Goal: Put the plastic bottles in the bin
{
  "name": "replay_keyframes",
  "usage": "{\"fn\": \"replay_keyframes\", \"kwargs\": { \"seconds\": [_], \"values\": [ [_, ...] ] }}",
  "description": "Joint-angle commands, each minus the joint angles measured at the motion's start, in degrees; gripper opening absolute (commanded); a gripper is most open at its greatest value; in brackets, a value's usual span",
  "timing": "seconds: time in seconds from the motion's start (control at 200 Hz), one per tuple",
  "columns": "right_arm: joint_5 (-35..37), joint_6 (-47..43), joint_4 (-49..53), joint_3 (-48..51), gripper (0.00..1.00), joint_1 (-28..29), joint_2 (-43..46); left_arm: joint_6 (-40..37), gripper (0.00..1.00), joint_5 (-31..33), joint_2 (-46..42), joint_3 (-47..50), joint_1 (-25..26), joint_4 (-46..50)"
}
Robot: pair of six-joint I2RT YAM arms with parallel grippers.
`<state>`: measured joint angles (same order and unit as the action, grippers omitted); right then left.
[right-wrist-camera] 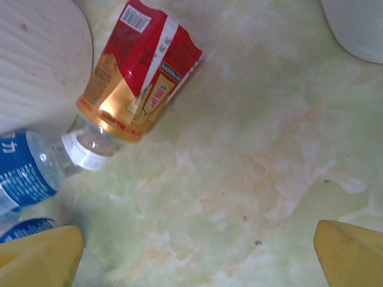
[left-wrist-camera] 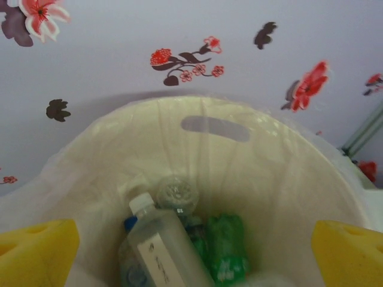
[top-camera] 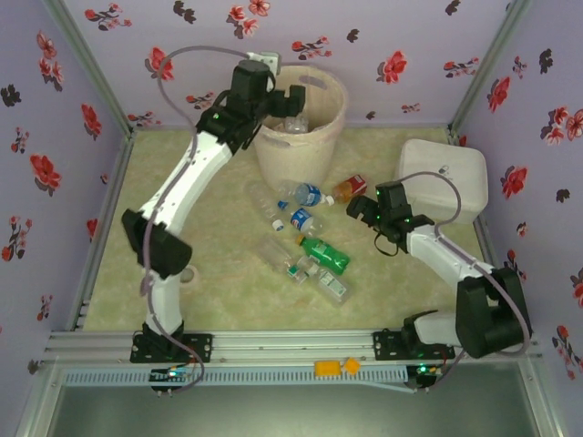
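While your left gripper hangs open-jawed over the bin at the table's far edge, the red-labelled bottle lies near its foot, just far-left of your open right gripper, long axis slanted.

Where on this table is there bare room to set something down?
Bare table: the left strip between the wall and the left arm; the far patch between bin and box; the near stretch between the bottles and the right arm. Crowded: the middle, where bottles lie bunched before the bin.
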<state>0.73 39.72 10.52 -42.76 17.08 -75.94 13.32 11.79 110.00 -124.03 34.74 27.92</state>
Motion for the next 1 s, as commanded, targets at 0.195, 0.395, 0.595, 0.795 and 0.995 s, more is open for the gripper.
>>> {"fn": "replay_keyframes", "kwargs": {
  "seconds": [0.195, 0.395, 0.595, 0.795, 0.995],
  "values": [
    [-6.1, 8.1, -5.7, -11.7, 1.00, -1.7, -13.6, 3.3, 1.00, -2.0, -33.2, 45.0, 3.4, -29.8],
    [-6.3, 10.7, -7.2, -17.7, 1.00, -1.7, -22.2, 11.6, 1.00, -2.5, -46.6, 66.5, 4.3, -33.4],
    [-6.4, 11.6, -6.0, -22.9, 1.00, -1.7, -28.4, 24.6, 1.00, -2.3, -53.1, 85.4, 4.8, -36.2],
    [-4.9, 14.4, -6.6, -23.4, 1.00, -1.7, -31.9, 33.9, 1.00, 0.5, -54.7, 95.2, 5.6, -39.3],
    [-4.1, 15.4, -6.4, -23.3, 0.97, -1.7, -33.8, 33.7, 1.00, 6.4, -55.0, 95.5, 5.5, -42.4]
  ]
}}
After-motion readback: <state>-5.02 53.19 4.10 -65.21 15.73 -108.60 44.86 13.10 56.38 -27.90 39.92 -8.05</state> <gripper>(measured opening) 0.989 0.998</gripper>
